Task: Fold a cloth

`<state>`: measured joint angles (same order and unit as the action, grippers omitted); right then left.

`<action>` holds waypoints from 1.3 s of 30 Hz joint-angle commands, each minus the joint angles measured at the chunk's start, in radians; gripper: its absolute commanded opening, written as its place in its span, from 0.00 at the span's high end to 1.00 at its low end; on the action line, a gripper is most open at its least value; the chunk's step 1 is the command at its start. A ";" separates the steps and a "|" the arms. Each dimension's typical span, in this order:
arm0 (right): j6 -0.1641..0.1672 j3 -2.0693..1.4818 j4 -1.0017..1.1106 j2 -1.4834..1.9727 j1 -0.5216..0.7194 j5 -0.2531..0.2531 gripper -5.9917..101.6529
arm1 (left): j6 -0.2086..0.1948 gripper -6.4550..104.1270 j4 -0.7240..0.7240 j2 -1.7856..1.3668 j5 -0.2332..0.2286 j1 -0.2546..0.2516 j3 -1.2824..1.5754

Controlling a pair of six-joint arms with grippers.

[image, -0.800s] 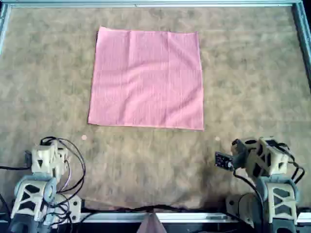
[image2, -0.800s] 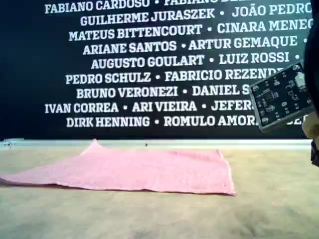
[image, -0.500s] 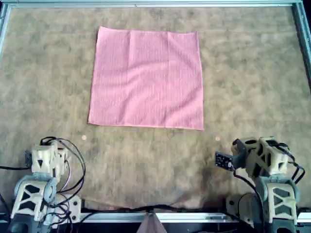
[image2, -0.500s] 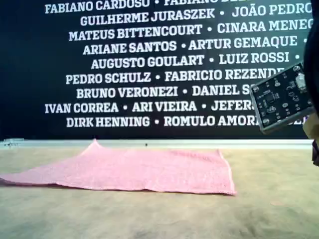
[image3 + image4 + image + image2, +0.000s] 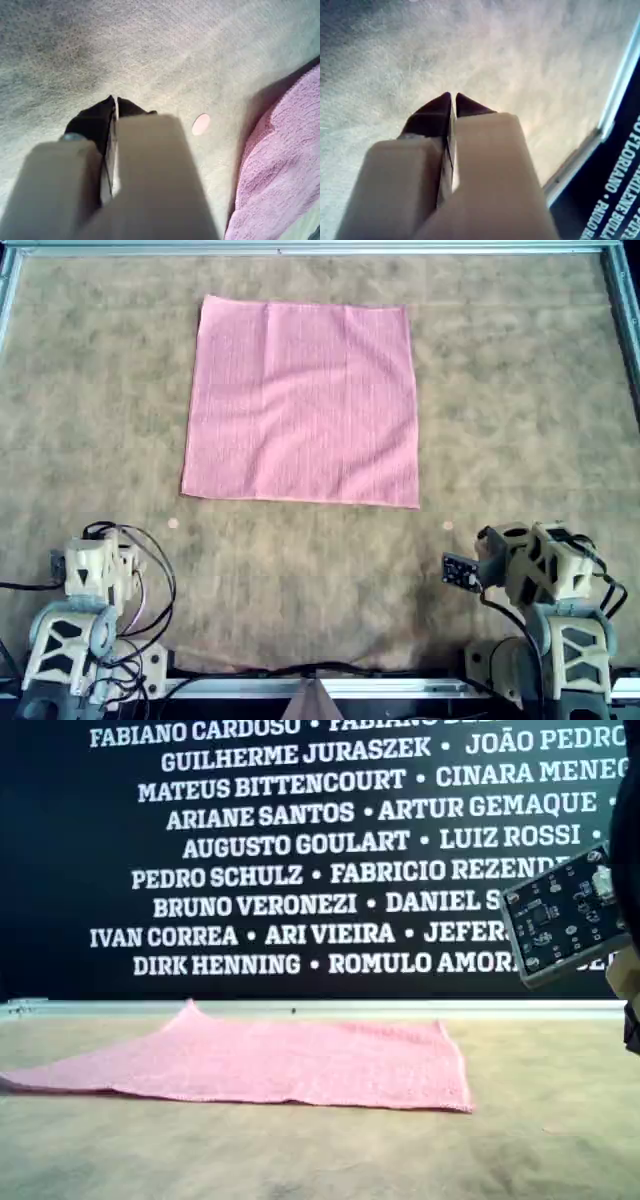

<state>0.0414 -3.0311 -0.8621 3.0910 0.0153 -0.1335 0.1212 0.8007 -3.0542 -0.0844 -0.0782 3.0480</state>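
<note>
Two arms sit folded at the near edge of the overhead view, one in each lower corner, and we see almost no change from the earlier pictures: the cloth (image 5: 302, 402) lies in the same spot, spread flat and square on the brown mat (image 5: 520, 390), in the upper middle of the overhead view, well apart from both arms. Only the small circuit board (image 5: 566, 915) at the exterior view's right has shifted a touch.

We find the left pincer (image 5: 114, 102) with its dark tips pressed together, holding nothing, above bare mat, with a small pale dot (image 5: 201, 124) nearby and an edge of the cloth beyond it. The right pincer (image 5: 451, 99) is likewise closed and empty over bare mat.

From the side, the exterior view shows what the overhead hides: one far corner of the cloth (image 5: 190, 1010) peaks up slightly, and a black wall (image 5: 60, 840) with white names stands behind the worktop.
</note>
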 commanded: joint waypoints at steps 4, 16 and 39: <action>0.003 -0.008 0.009 0.037 -0.005 -0.005 0.91 | -0.005 0.94 0.002 0.000 0.008 0.012 -0.032; 0.005 -0.006 0.061 0.038 -0.006 -0.006 0.91 | 0.003 0.92 -0.021 -0.021 0.011 0.009 -0.034; 0.008 0.031 0.324 0.038 -0.083 -0.055 0.38 | -0.006 0.11 -0.218 -0.021 0.011 0.009 -0.038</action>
<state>0.0445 -3.0311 -0.5875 3.0910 -0.0046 -0.1549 0.1197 0.6090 -3.0603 -0.0782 -0.0782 3.0480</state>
